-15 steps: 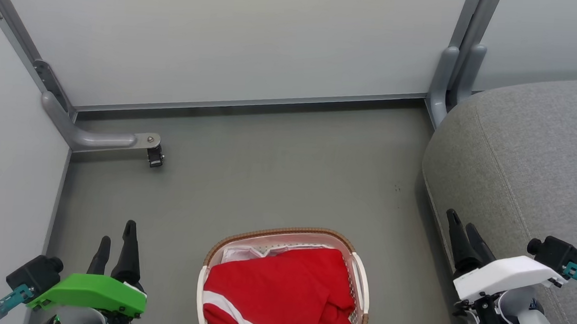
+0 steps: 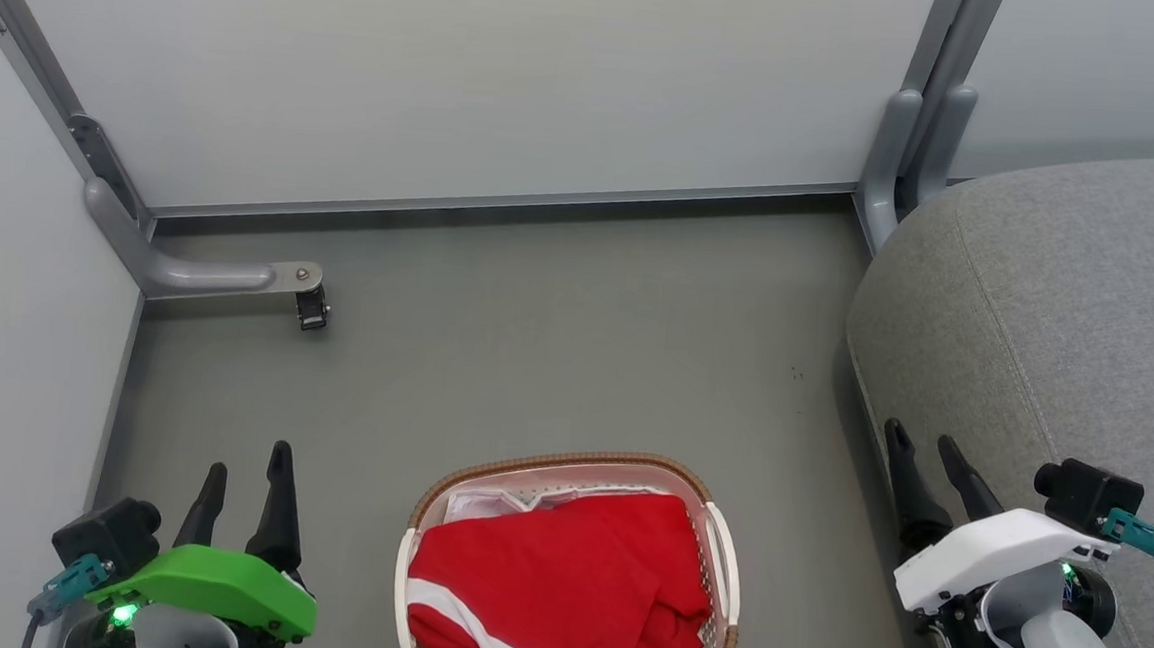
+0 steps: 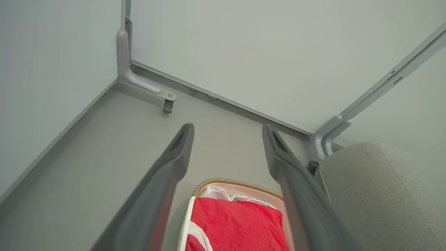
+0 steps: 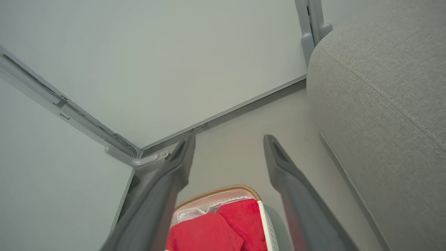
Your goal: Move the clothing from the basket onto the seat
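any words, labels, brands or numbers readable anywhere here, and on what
None: no word, number or sign can be read in these views.
clothing: red with white bands, no lettering on the folds that show.
basket: no label on the rim or wall.
seat: plain grey fabric, no tag.

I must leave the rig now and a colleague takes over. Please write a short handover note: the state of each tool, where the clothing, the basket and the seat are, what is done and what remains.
Left tool: open, empty, hovering to the left of the basket.
Right tool: open, empty, between the basket and the seat, near the seat's edge.
Clothing: red, bunched inside the basket, which stands on the floor in front of the robot. The seat is to the basket's right.
Done: no clothing is on the seat yet.
Left: grasp the clothing, lift it out and lay it on the seat. I cannot tell how many garments are in the pile.
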